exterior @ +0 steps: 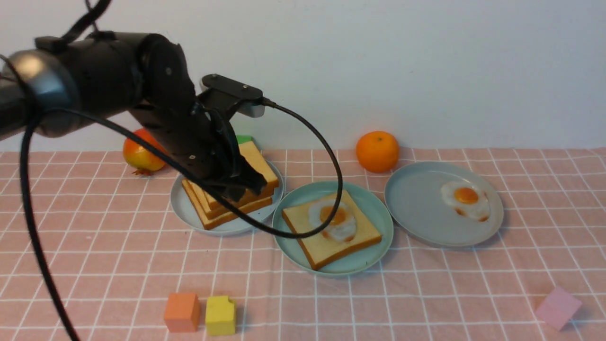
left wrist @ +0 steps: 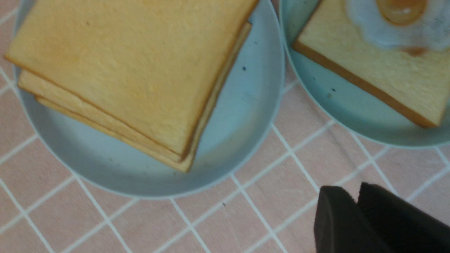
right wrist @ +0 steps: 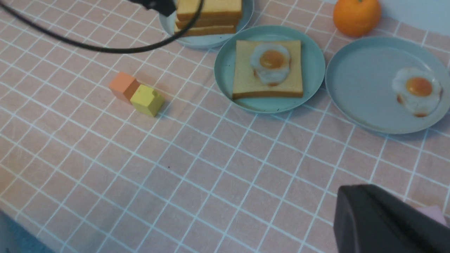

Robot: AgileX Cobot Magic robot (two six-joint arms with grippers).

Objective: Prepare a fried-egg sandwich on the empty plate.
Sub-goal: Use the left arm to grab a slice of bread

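The left claw (exterior: 248,182) hovers over the toast stack (exterior: 232,194) at centre-left, its opening unclear. The right claw (right wrist: 383,221), lower right, is closed and empty.

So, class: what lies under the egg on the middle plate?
One toast slice lies under the egg, flat on the mint plate. The bread beneath the egg and the plate beneath the toast are only partly covered, so still visible.

The left arm (exterior: 118,80) is glossy black with a silvery joint band, small screws, perhaps, and looping black cable (exterior: 303,189).
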